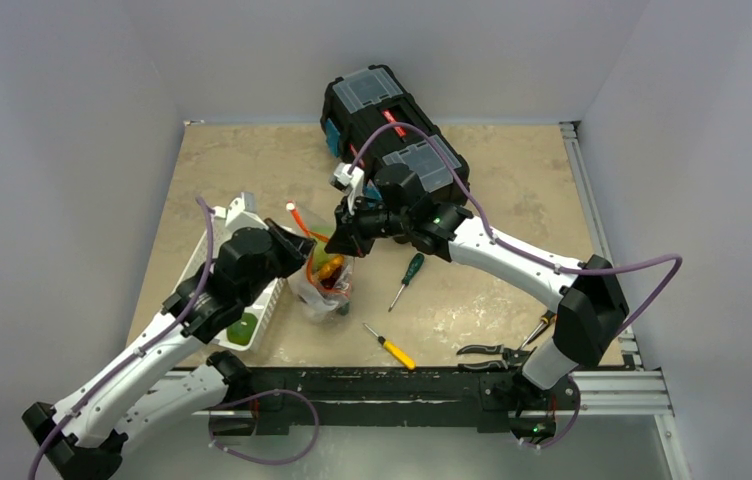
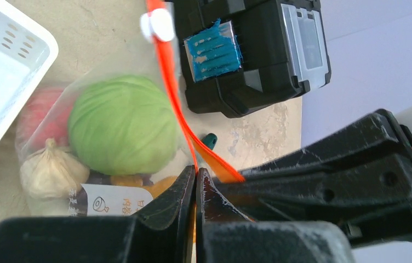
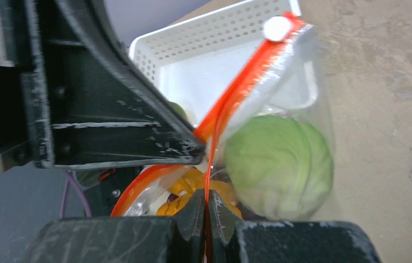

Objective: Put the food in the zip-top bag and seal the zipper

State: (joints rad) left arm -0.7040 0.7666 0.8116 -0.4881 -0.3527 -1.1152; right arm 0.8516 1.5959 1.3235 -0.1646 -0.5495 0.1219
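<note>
The clear zip-top bag (image 1: 324, 288) stands between both arms, holding a pale green cabbage (image 2: 121, 123) (image 3: 278, 164), a white garlic bulb (image 2: 50, 170), a pink peach (image 2: 39, 112) and orange pieces (image 3: 184, 197). Its orange-red zipper (image 2: 168, 82) (image 3: 236, 93) runs up to a white tab (image 2: 157, 24) (image 3: 276, 27). My left gripper (image 2: 196, 174) (image 1: 297, 245) is shut on the zipper strip. My right gripper (image 3: 206, 196) (image 1: 340, 238) is shut on the strip too, close beside the left one. The bag's mouth gapes in a loop (image 3: 138, 186) near the grippers. A green round fruit (image 1: 243, 328) lies in the basket.
The white slotted basket (image 1: 214, 250) (image 2: 6, 55) sits left of the bag. A black toolbox (image 1: 392, 125) (image 2: 258, 55) stands behind. A green-handled screwdriver (image 1: 410, 272), a yellow-handled one (image 1: 392, 348) and pliers (image 1: 497, 352) lie right of the bag.
</note>
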